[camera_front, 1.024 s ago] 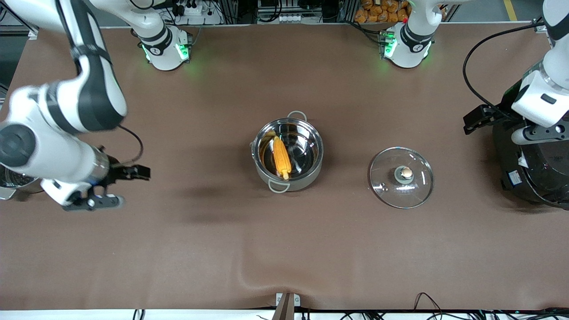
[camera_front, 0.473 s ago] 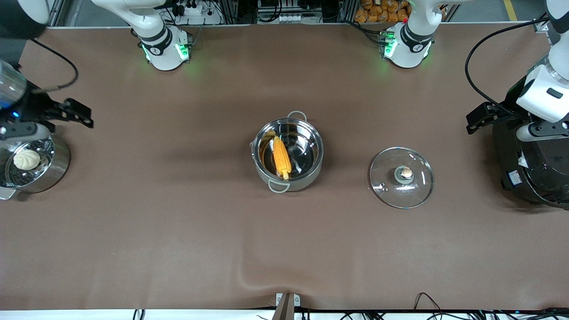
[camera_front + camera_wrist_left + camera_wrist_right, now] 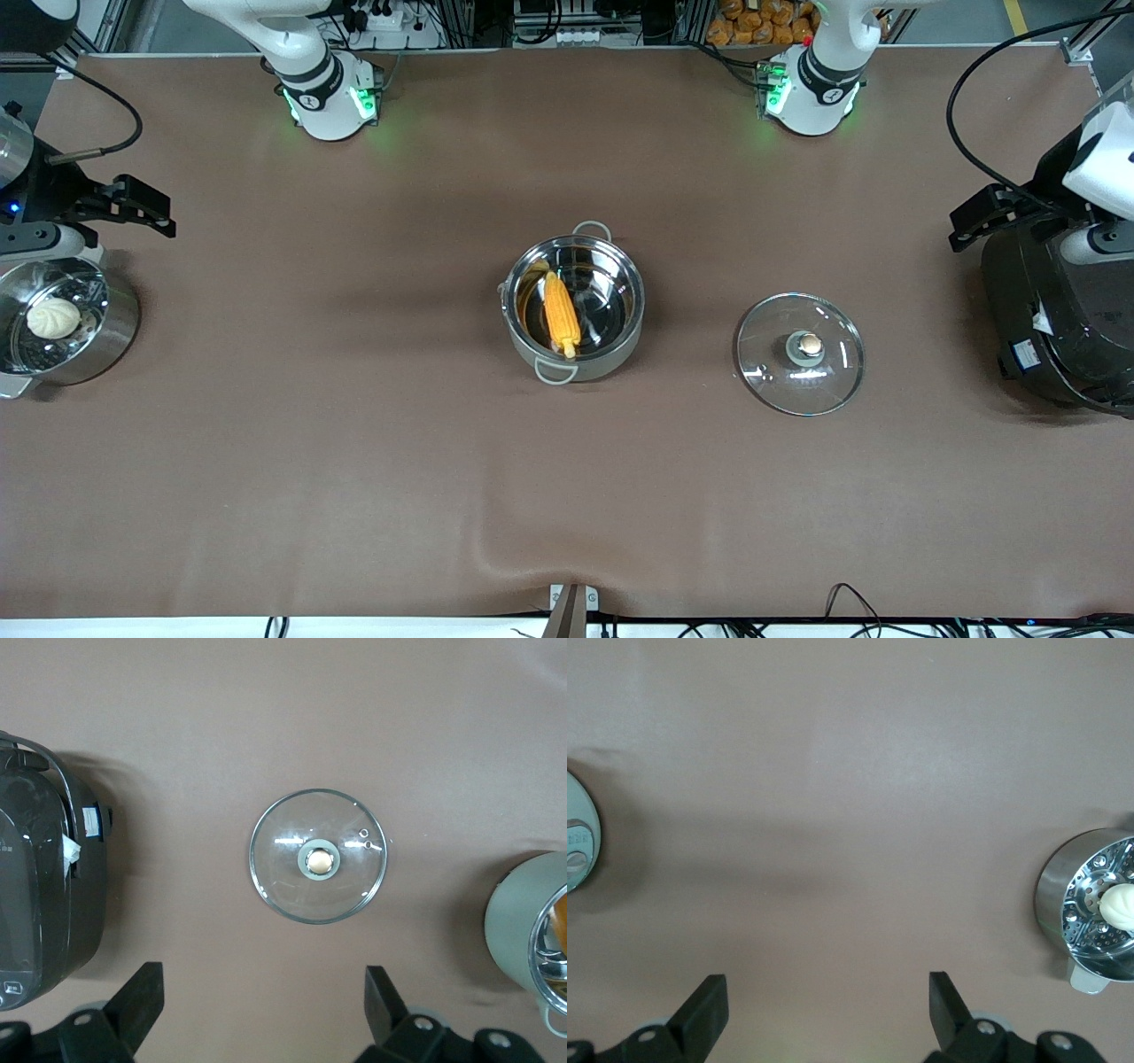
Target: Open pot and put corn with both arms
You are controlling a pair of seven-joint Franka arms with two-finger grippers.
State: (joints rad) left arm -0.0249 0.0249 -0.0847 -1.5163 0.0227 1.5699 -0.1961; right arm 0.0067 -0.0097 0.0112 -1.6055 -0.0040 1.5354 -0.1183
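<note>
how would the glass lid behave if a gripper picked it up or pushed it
The lid looks like clear glass, so probably stiff, fragile and fairly heavy. Lying flat on the table, it would likely slide rather than tip if pushed. Its small knob seems the only easy grip; the smooth rim may slip.

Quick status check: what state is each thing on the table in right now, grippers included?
pot: open, lid off
corn: lying inside the pot
lid: flat on the table, knob up, beside the pot toward the left arm's end
steamer pot: uncovered, white bun inside
rice cooker: lid shut
left gripper: open, empty
right gripper: open, empty
</note>
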